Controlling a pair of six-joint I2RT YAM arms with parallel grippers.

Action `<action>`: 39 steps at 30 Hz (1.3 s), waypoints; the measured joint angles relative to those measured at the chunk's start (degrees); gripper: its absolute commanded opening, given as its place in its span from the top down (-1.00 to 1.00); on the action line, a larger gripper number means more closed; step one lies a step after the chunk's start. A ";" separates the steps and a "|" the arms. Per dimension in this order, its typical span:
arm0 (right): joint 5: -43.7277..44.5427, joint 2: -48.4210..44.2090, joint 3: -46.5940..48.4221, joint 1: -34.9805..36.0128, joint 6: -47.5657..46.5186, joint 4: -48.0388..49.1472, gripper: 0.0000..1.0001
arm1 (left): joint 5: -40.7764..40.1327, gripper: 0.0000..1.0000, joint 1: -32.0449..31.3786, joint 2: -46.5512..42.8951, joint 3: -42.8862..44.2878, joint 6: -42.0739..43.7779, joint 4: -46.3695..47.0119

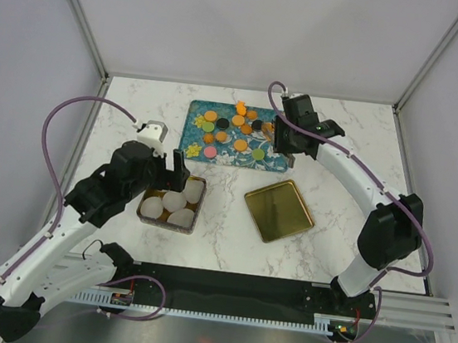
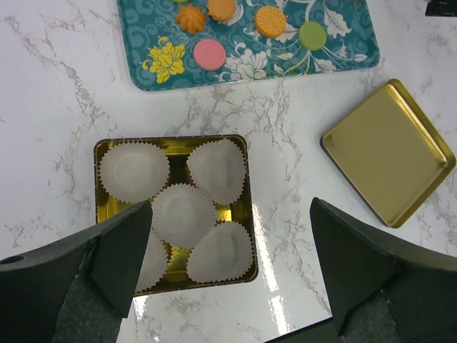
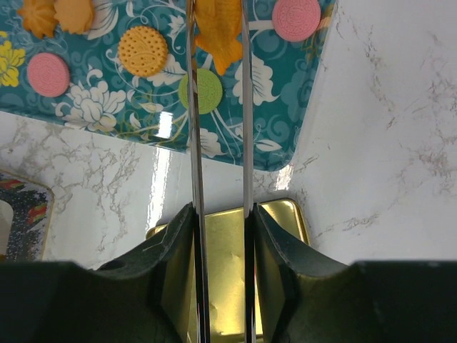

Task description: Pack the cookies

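Several round cookies (image 1: 239, 123) in orange, green, pink, black and yellow lie on the teal floral tray (image 1: 196, 113). My right gripper (image 1: 286, 145) hangs over the tray's right end, shut (image 3: 218, 236) on thin metal tongs (image 3: 194, 143). An orange leaf-shaped cookie (image 3: 218, 36) sits between the tong tips; I cannot tell whether it is lifted. A green cookie (image 3: 211, 91) lies under the tongs. My left gripper (image 1: 177, 169) is open and empty (image 2: 228, 214) above a gold tin (image 2: 243, 214) holding several white paper cups (image 2: 183, 214).
A gold square lid (image 1: 278, 210) lies upside down on the marble right of the tin, also seen in the left wrist view (image 2: 389, 153) and under my right fingers (image 3: 285, 214). Grey walls enclose the table on three sides.
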 measured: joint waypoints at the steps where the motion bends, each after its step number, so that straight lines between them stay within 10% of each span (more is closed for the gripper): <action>1: 0.04 -0.44 0.24 0.24 0.13 -0.11 0.72 | -0.28 -0.99 0.00 -0.11 0.35 0.00 -0.02; 23: 1.16 7.28 15.54 32.54 3.41 -1.75 0.74 | -11.23 -1.00 0.04 -9.62 19.76 0.00 -4.26; 39: 1.11 17.14 17.64 36.98 4.44 -2.23 0.66 | -16.79 -1.00 0.04 -11.45 19.32 0.02 -6.84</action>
